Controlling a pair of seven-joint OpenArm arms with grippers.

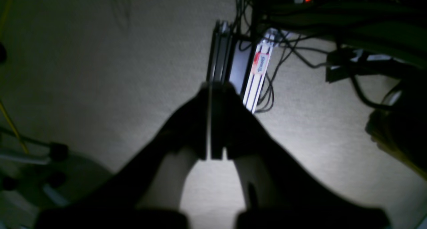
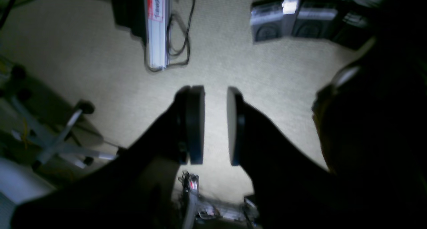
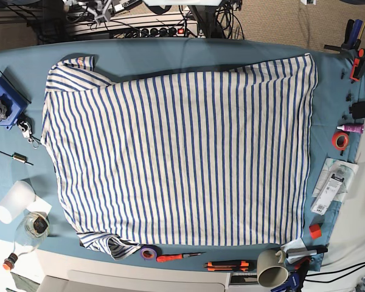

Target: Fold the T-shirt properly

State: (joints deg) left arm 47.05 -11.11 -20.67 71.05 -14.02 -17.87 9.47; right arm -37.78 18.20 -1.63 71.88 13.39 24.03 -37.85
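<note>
A: Where was the T-shirt (image 3: 182, 152)?

B: Spread flat across the teal table (image 3: 194, 52), covering most of it, stripes running from the far edge to the near edge. One sleeve was bunched at the near left corner, the other lay at the far left.

A: What crowded it?

B: A roll of purple tape (image 3: 148, 252) touched the near hem, just beside an orange-handled tool (image 3: 177, 257). A grey mug (image 3: 269, 267) stood near the front right. On the left were a blue block with a black knob (image 3: 3, 106), an Allen key (image 3: 7, 157) and a white cup (image 3: 13, 202). On the right, a roll of orange tape (image 3: 340, 140) and a packet (image 3: 332, 185).

A: And the arms?

B: Neither showed in the base view. Both wrist cameras looked down at carpet floor (image 2: 267, 78). The left fingers (image 1: 203, 122) were pressed together on nothing. The right fingers (image 2: 195, 122) stood apart with nothing between them.
</note>
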